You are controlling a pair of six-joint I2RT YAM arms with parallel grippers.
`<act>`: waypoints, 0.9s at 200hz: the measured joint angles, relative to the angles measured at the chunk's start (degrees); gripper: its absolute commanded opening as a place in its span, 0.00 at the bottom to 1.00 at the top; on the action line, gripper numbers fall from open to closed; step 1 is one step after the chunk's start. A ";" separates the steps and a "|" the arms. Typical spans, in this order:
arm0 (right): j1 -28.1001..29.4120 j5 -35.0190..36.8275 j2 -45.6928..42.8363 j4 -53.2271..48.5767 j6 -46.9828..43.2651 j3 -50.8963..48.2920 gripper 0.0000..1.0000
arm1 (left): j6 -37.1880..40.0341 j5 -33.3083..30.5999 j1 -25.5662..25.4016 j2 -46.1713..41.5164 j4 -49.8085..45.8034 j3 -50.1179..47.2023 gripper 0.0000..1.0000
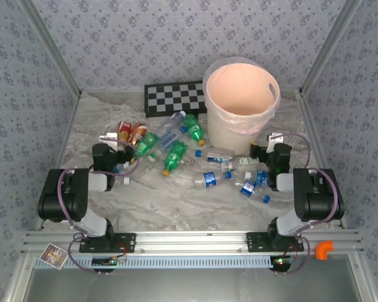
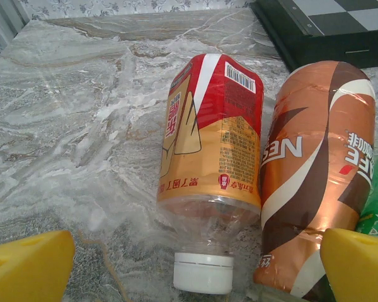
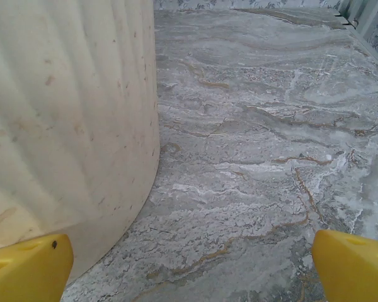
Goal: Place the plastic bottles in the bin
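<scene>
- Red-labelled bottle (image 2: 211, 138) touching brown bottle (image 2: 315, 170) on marble (image 2: 75, 126); bin (image 1: 230, 129) well apart.
- Left gripper (image 2: 192, 267) gaping before its cap; right gripper (image 3: 189, 270) open beside bin.
- May roll aside or drag neighbour on closing.

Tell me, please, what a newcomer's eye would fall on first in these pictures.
The big peach-cream bin at the back right of the table draws the eye first, with a black-and-white checkerboard lying to its left. In front of them, a jumble of plastic bottles, green, clear and red-labelled, lies across the marbled table. In the left wrist view, a red-and-orange bottle and a brown Nescafe bottle lie side by side.
</scene>
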 measured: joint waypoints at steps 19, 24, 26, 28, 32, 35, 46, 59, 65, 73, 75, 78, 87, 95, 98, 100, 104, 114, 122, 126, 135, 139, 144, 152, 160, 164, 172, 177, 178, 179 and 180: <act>0.00 0.00 0.00 0.00 0.00 0.00 0.99 | 0.00 0.00 0.00 0.00 0.00 0.00 1.00; 0.00 0.02 0.00 0.00 0.00 0.00 0.99 | 0.00 0.00 0.00 0.00 0.00 0.00 1.00; 0.00 0.00 0.00 0.00 0.00 0.00 0.99 | 0.00 0.00 0.00 0.00 0.00 0.00 1.00; 0.00 0.00 0.00 0.00 0.00 0.00 0.99 | 0.00 0.00 0.00 0.00 0.00 0.00 1.00; 0.00 0.02 0.00 0.00 0.00 0.00 0.99 | 0.00 0.00 0.00 0.00 0.00 0.00 1.00; 0.00 0.00 0.00 0.00 0.00 0.00 0.99 | 0.00 0.00 0.00 0.00 0.00 0.00 1.00; 0.00 0.02 0.00 0.00 0.00 0.00 0.99 | 0.02 0.00 0.00 0.00 0.00 0.00 1.00; 0.00 0.02 0.00 0.00 0.00 0.00 0.99 | 0.02 0.00 0.00 0.00 0.00 0.00 1.00; 0.00 0.02 0.00 0.00 0.00 0.00 0.99 | 0.00 0.02 0.00 0.00 0.00 0.00 1.00; 0.00 0.04 0.00 0.00 0.00 0.00 0.99 | 0.00 0.09 0.02 0.00 0.00 0.00 1.00; 0.00 0.04 0.00 0.00 0.00 0.00 0.99 | 0.00 0.13 0.02 0.00 0.00 0.00 1.00; 0.00 0.04 0.00 0.00 0.00 0.00 0.99 | 0.00 0.24 0.02 0.00 0.00 0.00 1.00; 0.00 0.04 0.00 0.00 0.00 0.00 0.99 | -0.02 0.68 0.22 0.00 -0.02 0.00 1.00; 0.00 0.04 0.00 0.00 0.00 0.00 0.99 | 0.00 1.20 0.48 0.00 -0.04 0.00 1.00; 0.00 0.04 0.00 0.00 0.00 0.00 0.99 | -0.02 1.31 0.57 0.00 -0.04 0.00 1.00; 0.00 0.04 0.00 0.00 0.00 0.00 0.99 | -0.02 1.40 0.70 0.00 -0.04 0.00 1.00; 0.00 0.04 0.00 0.00 0.00 0.00 0.99 | -0.02 1.53 0.81 0.00 -0.04 0.00 1.00; 0.04 0.09 0.00 0.00 0.00 0.00 0.99 | -0.26 1.36 1.09 0.00 -0.22 0.02 1.00; 0.04 0.09 0.00 0.00 0.00 0.00 0.99 | -0.68 0.76 1.16 0.00 -0.57 0.17 1.00; 0.04 0.09 0.00 0.00 0.00 0.00 0.99 | -0.83 0.42 1.14 0.00 -0.66 0.24 1.00; 0.04 0.09 0.00 0.00 0.00 0.00 0.99 | -1.11 -0.22 1.16 0.00 -0.85 0.42 1.00; 0.04 0.09 0.00 0.00 0.00 0.02 0.99 | -1.25 -0.42 1.14 0.00 -0.98 0.50 1.00; 0.04 0.09 0.00 0.00 0.00 0.00 0.99 | -1.33 -0.70 1.14 0.00 -1.16 0.57 1.00; 0.04 0.09 0.00 0.00 0.00 0.00 0.99 | -1.53 -0.92 1.14 0.00 -1.38 0.66 1.00; 0.04 0.07 0.00 0.00 0.00 0.00 0.99 | -1.68 -1.16 1.14 0.00 -1.51 0.66 1.00; 0.04 0.07 0.00 0.00 0.00 0.00 0.99 | -1.73 -1.22 1.14 0.00 -1.53 0.66 1.00; 0.04 0.07 0.00 0.00 0.00 0.02 0.99 | -1.73 -1.36 1.14 0.00 -1.55 0.70 1.00; 0.04 0.07 0.00 0.00 0.00 0.02 0.99 | -1.75 -1.49 1.14 0.00 -1.62 0.72 1.00; 0.04 0.07 0.00 0.00 0.00 0.02 0.99 | -1.75 -1.55 1.14 0.00 -1.62 0.74 1.00; 0.04 0.07 0.00 0.00 0.00 0.02 0.99 | -1.75 -1.57 1.14 0.00 -1.64 0.76 1.00; 0.04 0.07 0.00 0.00 0.00 0.02 0.99 | -1.75 -1.60 1.14 0.00 -1.68 0.76 1.00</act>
